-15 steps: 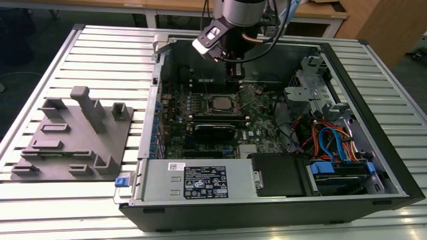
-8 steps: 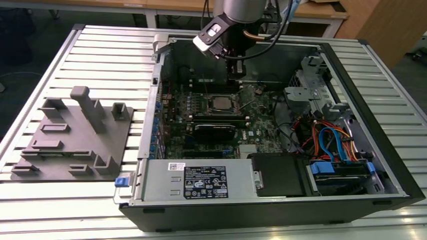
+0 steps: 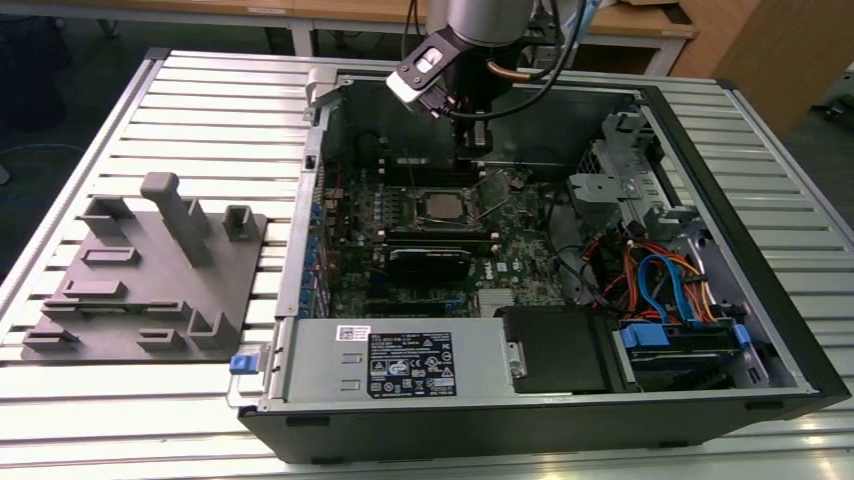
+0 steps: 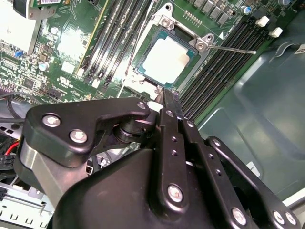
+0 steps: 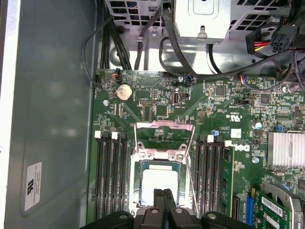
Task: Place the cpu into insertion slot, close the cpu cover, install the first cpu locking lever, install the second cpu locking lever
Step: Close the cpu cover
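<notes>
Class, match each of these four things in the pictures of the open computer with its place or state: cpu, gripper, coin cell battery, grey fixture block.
1 cpu
2 gripper
3 coin cell battery
4 grey fixture block

A on the slatted table, outside the computer case
B seated in the insertion slot
C round, silvery, on the green board
D black, jaws together

Pairs: 1-B, 2-D, 3-C, 4-A
</notes>
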Robot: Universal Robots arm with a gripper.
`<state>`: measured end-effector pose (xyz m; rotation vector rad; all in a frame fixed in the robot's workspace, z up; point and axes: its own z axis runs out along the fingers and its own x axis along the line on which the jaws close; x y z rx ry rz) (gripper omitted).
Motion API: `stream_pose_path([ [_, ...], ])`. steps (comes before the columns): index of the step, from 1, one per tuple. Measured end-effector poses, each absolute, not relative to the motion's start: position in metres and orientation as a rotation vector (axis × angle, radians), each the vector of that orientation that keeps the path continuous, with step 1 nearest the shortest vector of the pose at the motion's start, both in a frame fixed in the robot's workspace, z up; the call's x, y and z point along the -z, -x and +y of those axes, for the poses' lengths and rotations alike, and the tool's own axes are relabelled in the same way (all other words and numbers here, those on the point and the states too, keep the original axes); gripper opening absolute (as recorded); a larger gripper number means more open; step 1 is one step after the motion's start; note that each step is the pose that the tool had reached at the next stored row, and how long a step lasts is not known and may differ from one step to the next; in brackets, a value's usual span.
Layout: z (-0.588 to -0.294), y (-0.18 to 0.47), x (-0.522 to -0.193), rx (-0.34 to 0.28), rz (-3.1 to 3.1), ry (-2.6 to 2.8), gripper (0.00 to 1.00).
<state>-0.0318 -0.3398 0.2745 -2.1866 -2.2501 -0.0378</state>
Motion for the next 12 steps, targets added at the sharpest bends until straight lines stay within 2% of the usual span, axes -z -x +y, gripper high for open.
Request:
stream_pose_path([
  [12, -0.340, 0.020, -0.275, 0.035, -2.248, 2.185, 0.10],
])
